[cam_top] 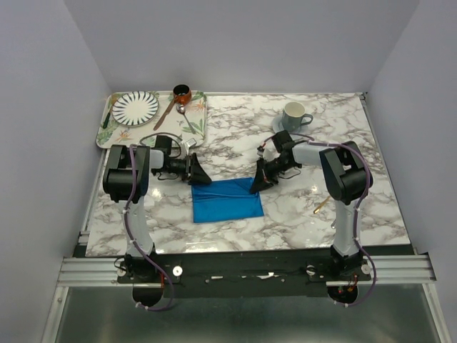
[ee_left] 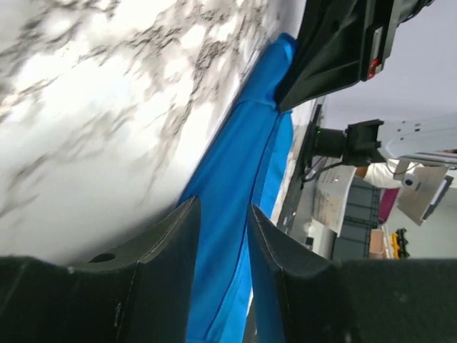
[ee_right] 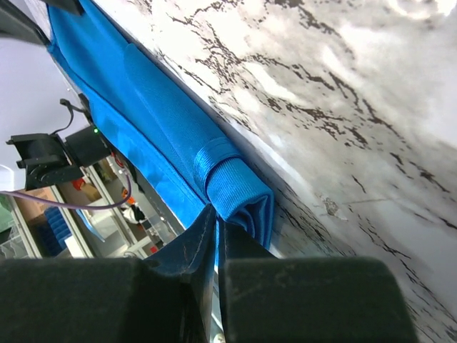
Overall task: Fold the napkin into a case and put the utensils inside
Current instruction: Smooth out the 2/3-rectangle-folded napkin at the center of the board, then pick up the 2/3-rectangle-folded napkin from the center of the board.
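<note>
Folded napkin (cam_top: 227,201) lies flat on table (cam_top: 235,143), long axis left-right. Far right corner pinched in right gripper (cam_top: 256,185); left gripper (cam_top: 202,176) half open, straddling far left corner.

The napkin (cam_top: 227,201) is a plain royal-blue cloth, folded into a flat rectangle wider than it is deep. It lies on the marble table (cam_top: 235,136), near the front edge and centred between the two arms. Its far edge is doubled over into a narrow band running the full width. At the far right corner the layers curl into a small roll (ee_right: 239,189), pinched in the right gripper (ee_right: 216,221). One gold utensil (cam_top: 320,206) lies diagonally on the table, well apart to the napkin's right; its type is too small to tell.
</note>
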`<state>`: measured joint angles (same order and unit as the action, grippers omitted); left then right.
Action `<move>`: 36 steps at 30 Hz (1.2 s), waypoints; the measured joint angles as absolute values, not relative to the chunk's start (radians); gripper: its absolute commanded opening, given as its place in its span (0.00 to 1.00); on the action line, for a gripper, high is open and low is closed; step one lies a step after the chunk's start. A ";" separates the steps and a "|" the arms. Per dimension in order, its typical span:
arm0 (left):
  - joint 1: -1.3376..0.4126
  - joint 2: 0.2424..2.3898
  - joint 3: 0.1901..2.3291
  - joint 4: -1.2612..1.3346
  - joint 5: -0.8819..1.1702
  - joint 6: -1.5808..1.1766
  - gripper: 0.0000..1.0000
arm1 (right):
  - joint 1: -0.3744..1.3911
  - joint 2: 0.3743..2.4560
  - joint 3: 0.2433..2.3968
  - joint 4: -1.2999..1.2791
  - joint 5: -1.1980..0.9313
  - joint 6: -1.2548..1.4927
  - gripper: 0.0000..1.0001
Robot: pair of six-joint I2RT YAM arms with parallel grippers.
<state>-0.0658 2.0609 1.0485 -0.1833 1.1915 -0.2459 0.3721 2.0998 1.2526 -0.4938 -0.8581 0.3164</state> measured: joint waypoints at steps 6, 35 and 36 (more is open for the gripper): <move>0.028 2.061 1.142 -0.561 1.155 0.110 0.47 | 0.373 2.083 1.233 -0.492 -0.847 0.322 0.14; -1.129 1.200 0.473 -0.163 -0.017 0.633 0.47 | 0.373 2.011 1.158 -0.510 -0.786 0.316 0.08; -1.144 1.227 0.472 -0.135 -0.047 0.645 0.46 | 0.373 2.012 1.158 -0.510 -0.787 0.313 0.07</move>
<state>-1.1442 1.2270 0.4725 -0.1349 -0.0471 0.6453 0.3729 2.0121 1.1580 -0.5102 -0.7868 0.3134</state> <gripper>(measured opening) 0.480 0.088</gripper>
